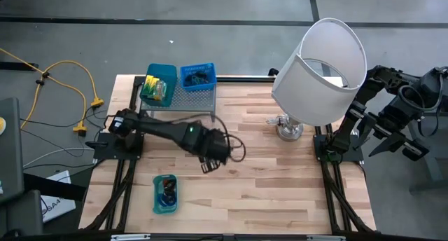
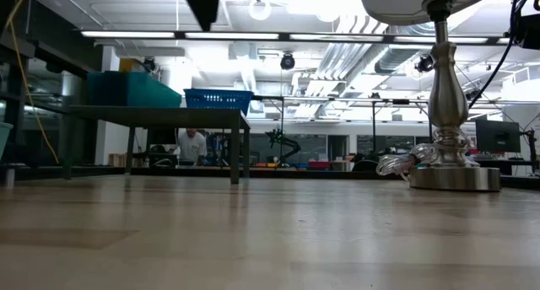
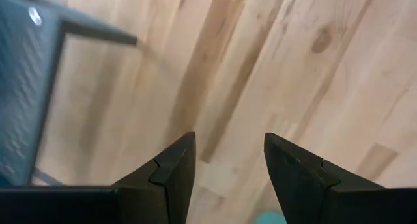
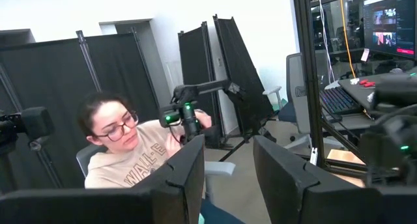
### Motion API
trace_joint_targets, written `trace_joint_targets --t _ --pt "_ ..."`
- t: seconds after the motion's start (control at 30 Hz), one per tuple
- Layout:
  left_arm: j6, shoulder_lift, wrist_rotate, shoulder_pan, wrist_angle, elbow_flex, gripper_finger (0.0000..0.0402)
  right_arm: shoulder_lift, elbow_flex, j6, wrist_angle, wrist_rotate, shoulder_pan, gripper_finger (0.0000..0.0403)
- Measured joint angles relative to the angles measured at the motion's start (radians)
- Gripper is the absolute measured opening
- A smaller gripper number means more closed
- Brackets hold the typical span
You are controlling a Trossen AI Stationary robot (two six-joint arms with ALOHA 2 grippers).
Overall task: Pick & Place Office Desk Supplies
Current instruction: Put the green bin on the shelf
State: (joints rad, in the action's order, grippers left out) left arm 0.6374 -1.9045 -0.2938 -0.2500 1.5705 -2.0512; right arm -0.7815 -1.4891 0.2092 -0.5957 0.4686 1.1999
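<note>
left tool (image 3: 225, 168): open, empty, above surface (image 1: 280, 178), beside grey rack (image 1: 183, 101) | right tool (image 4: 228, 178): open, empty, off surface, beyond lamp (image 1: 320, 69)

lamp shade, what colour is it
White; the lamp shade shows best in the high view.

Three small bins are counted on the bench (image 1: 280, 171): a teal bin (image 1: 159, 83) and a blue basket (image 1: 198, 76) up on one grey rack (image 1: 189, 101), and a teal tray (image 1: 165, 194) lower down. One lamp (image 1: 320, 69) is seen, and two arms, each with one tool.
</note>
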Motion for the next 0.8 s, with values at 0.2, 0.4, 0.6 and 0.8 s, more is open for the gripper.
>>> trace_joint_targets --t 0.2,0.4,0.6,0.8 --pt "0.278 0.000 -0.012 -0.096 0.001 0.064 0.0173 0.000 0.000 0.000 0.000 0.000 0.000 0.0120" --pt "0.599 -0.004 -0.012 -0.181 0.002 0.127 0.0173 0.000 0.000 0.000 0.000 0.000 0.000 0.0120" --pt "0.858 -0.036 0.060 -0.227 0.000 0.146 0.0173 0.000 0.000 0.000 0.000 0.000 0.000 0.0120" --pt "1.097 -0.083 0.148 -0.262 0.001 0.146 0.0173 0.000 0.000 0.000 0.000 0.000 0.000 0.0120"
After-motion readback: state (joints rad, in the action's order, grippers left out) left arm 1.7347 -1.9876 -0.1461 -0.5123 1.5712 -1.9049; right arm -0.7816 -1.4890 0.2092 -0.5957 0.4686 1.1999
